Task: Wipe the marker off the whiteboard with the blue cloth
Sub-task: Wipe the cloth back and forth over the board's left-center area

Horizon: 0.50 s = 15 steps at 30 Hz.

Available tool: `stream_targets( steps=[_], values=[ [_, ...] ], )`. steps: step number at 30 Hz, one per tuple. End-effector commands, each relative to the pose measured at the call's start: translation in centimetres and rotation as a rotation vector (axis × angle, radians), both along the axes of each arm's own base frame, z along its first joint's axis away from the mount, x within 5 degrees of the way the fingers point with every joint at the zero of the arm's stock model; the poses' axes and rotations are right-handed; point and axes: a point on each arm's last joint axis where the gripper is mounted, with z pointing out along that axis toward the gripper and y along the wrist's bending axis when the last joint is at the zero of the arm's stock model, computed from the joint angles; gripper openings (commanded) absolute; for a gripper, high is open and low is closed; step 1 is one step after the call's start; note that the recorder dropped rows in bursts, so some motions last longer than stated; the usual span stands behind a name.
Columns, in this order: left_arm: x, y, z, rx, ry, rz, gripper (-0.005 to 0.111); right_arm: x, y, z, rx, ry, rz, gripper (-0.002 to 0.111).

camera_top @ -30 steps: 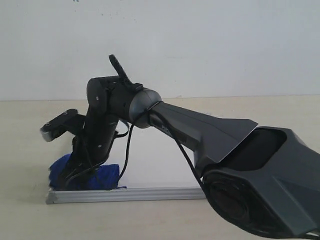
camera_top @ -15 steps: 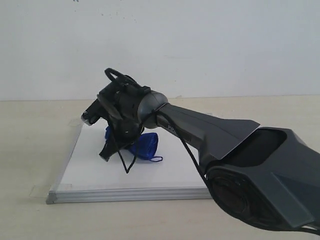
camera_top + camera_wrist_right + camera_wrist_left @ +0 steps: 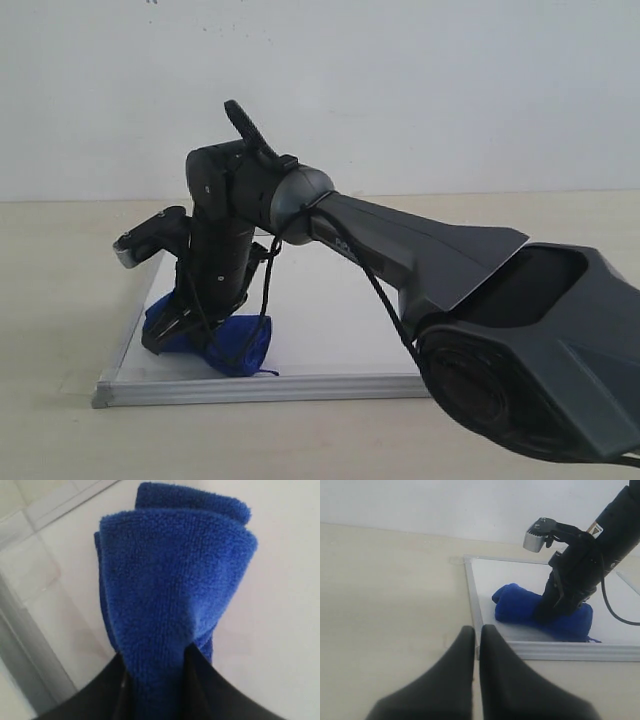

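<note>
The whiteboard lies flat on the table, and no red marker lines show on its bare white surface. My right gripper is shut on the blue cloth and presses it onto the board near its front left corner. Up close, the cloth bulges out between the black fingers of the right gripper, with the board under it. My left gripper is shut and holds nothing. It hovers well above the table, away from the board and the cloth.
The right arm's thick dark links fill the front right of the exterior view, and a black cable hangs by the wrist. Beige table surrounds the board. A white wall stands behind it. A clear tape tab holds a corner.
My right gripper swept the cloth from the board's front left corner to its middle, then back toward the front left. It has stayed shut on the cloth throughout.
</note>
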Motion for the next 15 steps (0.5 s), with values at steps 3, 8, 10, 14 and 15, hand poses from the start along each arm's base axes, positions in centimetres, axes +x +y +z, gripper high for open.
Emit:
stream_targets(
  steps=[3,8,10,14,15],
  values=[
    [0.0,0.0,0.0,-0.009,-0.007,0.0,0.004,-0.5,-0.1,1.4,-0.006,0.012,-0.011,-0.001],
    [0.0,0.0,0.0,-0.009,-0.007,0.0,0.004,-0.3,-0.4,1.4,-0.035,-0.014,-0.028,-0.001],
    [0.0,0.0,0.0,-0.009,-0.007,0.0,0.004,-0.2,-0.4,1.5,-0.039,-0.021,-0.032,-0.001],
    [0.0,0.0,0.0,-0.009,-0.007,0.0,0.004,-0.2,-0.6,2.6,-0.026,-0.035,-0.041,-0.001],
    [0.0,0.0,0.0,-0.009,-0.007,0.0,0.004,0.0,-0.8,2.8,-0.023,-0.037,-0.053,-0.001]
  ],
)
